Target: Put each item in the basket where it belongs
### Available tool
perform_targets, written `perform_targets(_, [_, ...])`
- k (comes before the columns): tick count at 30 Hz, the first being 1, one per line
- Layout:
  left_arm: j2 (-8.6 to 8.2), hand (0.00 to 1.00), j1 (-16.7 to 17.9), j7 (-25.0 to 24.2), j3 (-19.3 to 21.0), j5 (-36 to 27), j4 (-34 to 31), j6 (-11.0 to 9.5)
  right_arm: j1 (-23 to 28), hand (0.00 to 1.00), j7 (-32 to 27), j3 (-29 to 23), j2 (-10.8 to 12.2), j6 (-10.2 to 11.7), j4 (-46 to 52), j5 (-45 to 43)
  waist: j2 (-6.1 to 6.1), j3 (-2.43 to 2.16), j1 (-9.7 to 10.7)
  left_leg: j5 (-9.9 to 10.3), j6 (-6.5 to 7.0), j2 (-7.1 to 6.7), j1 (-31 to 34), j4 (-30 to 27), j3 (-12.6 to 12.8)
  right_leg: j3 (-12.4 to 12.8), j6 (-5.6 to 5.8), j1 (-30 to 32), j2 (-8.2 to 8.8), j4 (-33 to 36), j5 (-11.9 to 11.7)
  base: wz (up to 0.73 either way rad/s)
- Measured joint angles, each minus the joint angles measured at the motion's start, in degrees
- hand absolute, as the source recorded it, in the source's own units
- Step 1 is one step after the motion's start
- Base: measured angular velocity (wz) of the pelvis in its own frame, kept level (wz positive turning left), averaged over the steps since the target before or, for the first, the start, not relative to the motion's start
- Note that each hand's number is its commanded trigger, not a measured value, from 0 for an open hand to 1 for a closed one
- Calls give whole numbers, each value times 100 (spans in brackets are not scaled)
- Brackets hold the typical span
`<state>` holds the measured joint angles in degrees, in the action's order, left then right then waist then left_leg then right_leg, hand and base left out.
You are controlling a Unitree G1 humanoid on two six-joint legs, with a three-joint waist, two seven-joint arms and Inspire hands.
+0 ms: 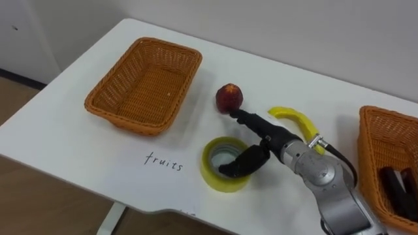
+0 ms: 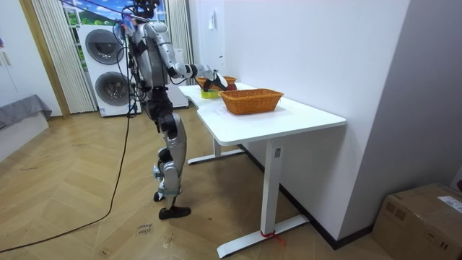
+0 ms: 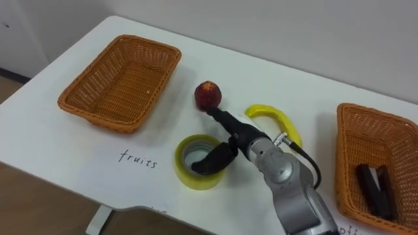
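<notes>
Red round fruit [image 1: 228, 98] sits on the white surface [image 1: 65, 130], mid-table, just right of the empty left basket [image 1: 166, 47], not in any basket. Right hand [image 1: 264, 140] reaches in from lower right, fingers [image 1: 243, 117] straight and stretched toward the fruit, tips at its lower edge; can't tell if they touch. Thumb splayed downward over the yellow tape roll [image 1: 219, 176], which lies flat just in front of the fruit. Hand is spread, nothing clamped in it. Banana [image 1: 297, 119] lies on the surface right of the fruit, partly behind the wrist. Right basket [image 1: 369, 150] at the far right edge, holds dark oblong items [image 1: 395, 183], type unclear. Handwritten label [image 1: 163, 161] on the surface in front of the left basket. Room view: robot stands upright at the desk's long front side, one arm out over the tabletop; stacked washing machines [image 2: 108, 65] behind it, cardboard box [image 2: 426, 217] on the floor at the room view's right.
</notes>
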<state>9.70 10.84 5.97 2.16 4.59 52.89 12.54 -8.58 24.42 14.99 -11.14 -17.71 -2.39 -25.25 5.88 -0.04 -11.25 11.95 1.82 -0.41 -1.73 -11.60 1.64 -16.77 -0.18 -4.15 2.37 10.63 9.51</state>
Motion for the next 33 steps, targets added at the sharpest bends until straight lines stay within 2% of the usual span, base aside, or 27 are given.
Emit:
perform_targets(7, [-4,0,-12,-5,59,1,0,4,-7,0,329,3,-4,-86,-5,-36,27,21,-11,-1,2,-19,12,-1,-13,-10,0,5,5,0,0,0])
perform_targets(11, [-2,0,-64,-11,109,0,96,8,-7,0,508,13,-4,-60,13,-372,29,29,-16,-1,2,-23,14,5,-19,-22,0,7,5,-1,0,0])
perform_targets(22, [-3,0,-220,-38,109,1,224,12,-12,0,628,12,-3,-54,19,-468,51,44,-21,-1,3,-23,16,7,-27,-48,0,6,7,-1,0,0])
perform_targets(23, [-3,0,-228,-43,109,1,224,12,-14,47,640,12,-3,-53,19,-478,51,44,-21,-1,3,-22,16,7,-28,-49,0,7,7,-1,0,0])
perform_targets(25, [-2,0,-237,-46,109,1,224,12,-14,100,646,12,-3,-52,19,-482,51,44,-21,-1,2,-22,16,7,-28,-49,0,7,7,-1,0,0])
perform_targets(33, [-4,0,-242,-50,108,0,224,12,-235,100,507,-4,-13,-64,-44,-835,51,43,-25,-1,3,-23,15,11,-29,-53,0,7,6,-3,0,0])
